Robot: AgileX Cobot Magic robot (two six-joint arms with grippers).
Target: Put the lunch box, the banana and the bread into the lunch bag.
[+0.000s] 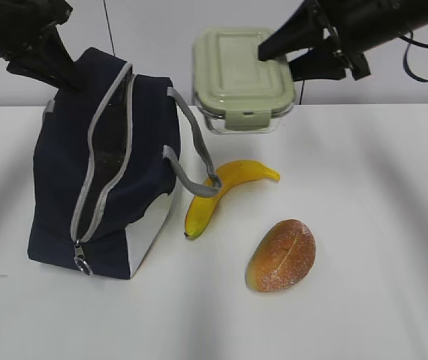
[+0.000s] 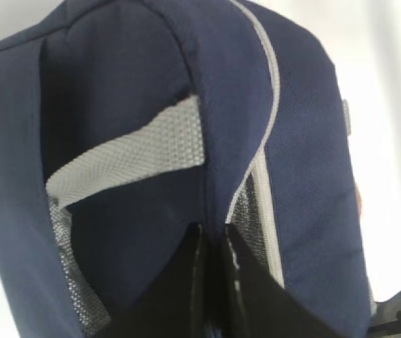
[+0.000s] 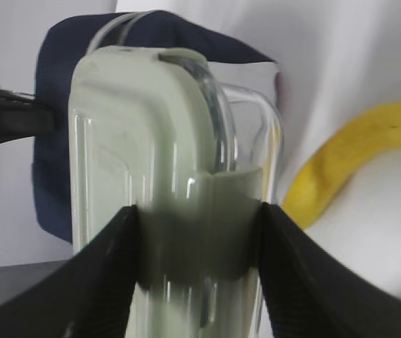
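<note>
A plain white tabletop [image 1: 379, 247] fills most of the exterior view, reaching the left, right and near edges of the picture. Its surface is smooth and matte, with soft grey shadows lying across it. Its far edge runs straight across the upper part of the view, where it meets a pale grey-white wall [image 1: 154, 37]. A thin dark vertical line [image 1: 110, 26] runs down the wall above the far left part of the tabletop. At the far right, a dark cable [image 1: 424, 60] hangs in a loop in front of the wall, above the far right corner of the tabletop.
</note>
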